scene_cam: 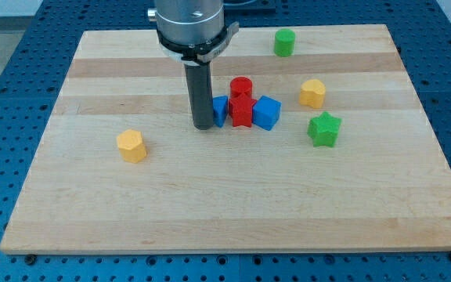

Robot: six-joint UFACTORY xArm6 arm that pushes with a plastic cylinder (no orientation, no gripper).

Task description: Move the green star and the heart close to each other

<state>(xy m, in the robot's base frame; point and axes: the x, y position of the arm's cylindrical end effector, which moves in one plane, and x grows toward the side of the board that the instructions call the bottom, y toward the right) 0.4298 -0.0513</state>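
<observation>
The green star lies at the view's right, just below the board's middle height. A yellow block that looks like the heart lies just above it and a little to the left, a small gap apart. My tip rests on the board at the centre, well to the left of both. It touches the left side of a blue block that the rod partly hides.
A red star, a red cylinder and a blue cube cluster right of the tip. A green cylinder stands near the top edge. A yellow hexagon lies at the left. The wooden board sits on a blue perforated table.
</observation>
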